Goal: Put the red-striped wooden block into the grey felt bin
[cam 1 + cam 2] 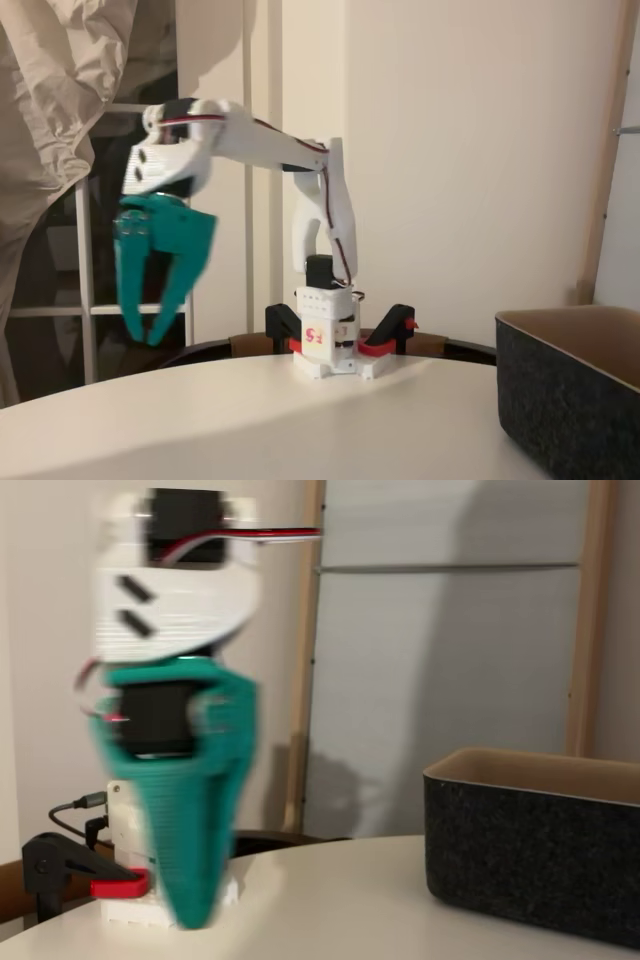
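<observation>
In a fixed view the teal gripper [150,335] hangs high over the table [200,420], jaws shut, holding nothing; the grey felt bin [570,395] sits at the right. The block's place and long axis cannot be told (likely light, stiff, best pinched across flat sides). In the other fixed view the gripper [190,915] blurs; the bin [530,855] stands right.

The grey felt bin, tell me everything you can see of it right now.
The grey felt bin is a rectangular box of dark charcoal felt with a tan inner face and rim. It stands upright and open-topped on the white table, at the right in both fixed views, cut off by the picture edge. Nothing touches it; its bottom is hidden.
</observation>
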`<action>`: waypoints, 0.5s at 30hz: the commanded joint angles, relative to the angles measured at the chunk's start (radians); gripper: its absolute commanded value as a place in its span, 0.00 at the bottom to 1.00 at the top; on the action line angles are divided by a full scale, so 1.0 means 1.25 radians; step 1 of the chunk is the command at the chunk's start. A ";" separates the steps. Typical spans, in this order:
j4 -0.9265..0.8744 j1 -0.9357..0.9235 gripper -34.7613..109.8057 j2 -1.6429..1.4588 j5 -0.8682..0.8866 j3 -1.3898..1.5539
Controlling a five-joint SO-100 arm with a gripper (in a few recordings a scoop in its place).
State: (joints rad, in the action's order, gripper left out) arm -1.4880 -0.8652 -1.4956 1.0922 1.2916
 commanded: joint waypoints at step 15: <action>0.017 -0.226 0.24 -0.341 0.155 0.295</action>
State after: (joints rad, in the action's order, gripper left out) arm -1.4849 -1.1290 -1.7533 1.2640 1.5754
